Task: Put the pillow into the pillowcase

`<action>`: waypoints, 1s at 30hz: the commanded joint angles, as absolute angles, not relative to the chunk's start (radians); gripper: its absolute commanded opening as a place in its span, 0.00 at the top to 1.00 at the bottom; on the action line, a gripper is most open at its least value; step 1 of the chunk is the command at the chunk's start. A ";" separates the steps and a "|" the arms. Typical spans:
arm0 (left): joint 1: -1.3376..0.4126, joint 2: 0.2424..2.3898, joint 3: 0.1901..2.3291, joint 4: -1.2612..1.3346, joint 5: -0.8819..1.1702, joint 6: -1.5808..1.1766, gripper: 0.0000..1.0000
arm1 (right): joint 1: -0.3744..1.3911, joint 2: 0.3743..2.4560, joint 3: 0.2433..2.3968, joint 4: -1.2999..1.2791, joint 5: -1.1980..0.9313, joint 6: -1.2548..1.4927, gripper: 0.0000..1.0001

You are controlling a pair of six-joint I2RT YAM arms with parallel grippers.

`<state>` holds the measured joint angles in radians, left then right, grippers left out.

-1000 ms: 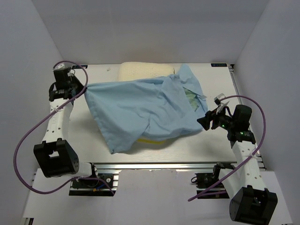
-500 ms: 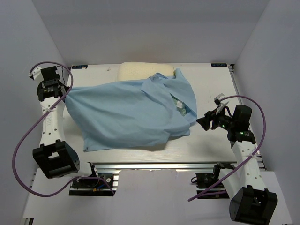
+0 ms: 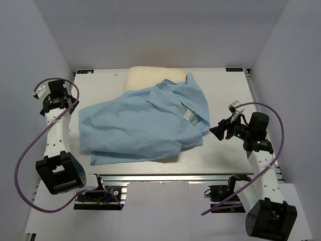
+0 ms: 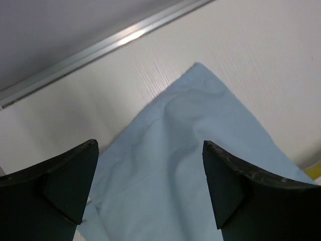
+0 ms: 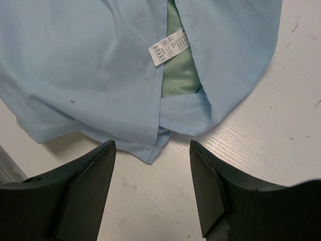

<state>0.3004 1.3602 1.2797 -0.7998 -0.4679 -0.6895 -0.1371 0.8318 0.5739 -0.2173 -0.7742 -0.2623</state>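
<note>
The light blue pillowcase (image 3: 135, 125) lies spread and wrinkled over the middle of the table. It covers most of the cream pillow (image 3: 150, 78), whose far end shows at the back. My left gripper (image 3: 69, 104) hovers open just off the cloth's left corner. In the left wrist view the left gripper (image 4: 150, 145) stands wide apart above that pillowcase corner (image 4: 195, 125), holding nothing. My right gripper (image 3: 218, 131) sits open at the cloth's right edge. In the right wrist view the right gripper (image 5: 152, 145) frames the pillowcase hem (image 5: 100, 75), with a white label (image 5: 169, 46) and mint-green lining (image 5: 180, 75).
White table (image 3: 225, 90) with a metal rail (image 3: 165, 176) along its near edge and grey walls on three sides. A purple cable (image 3: 22, 150) loops beside the left arm, another (image 3: 278, 130) by the right arm. A sliver of yellow piping (image 4: 316, 171) peeks out.
My left gripper pulled the pillowcase corner leftward, then opened and let it go; the cloth dropped and now lies flat. The right arm has not moved.
</note>
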 commanded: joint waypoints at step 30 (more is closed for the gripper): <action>-1.189 1.610 1.236 -0.980 -0.942 -0.598 0.02 | -0.141 0.902 0.611 -0.256 -0.836 -0.282 0.32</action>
<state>-1.1870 1.5673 1.1942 -0.9001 -0.7250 -0.6205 -0.1371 0.9115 0.5739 -0.2447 -0.8211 -0.2699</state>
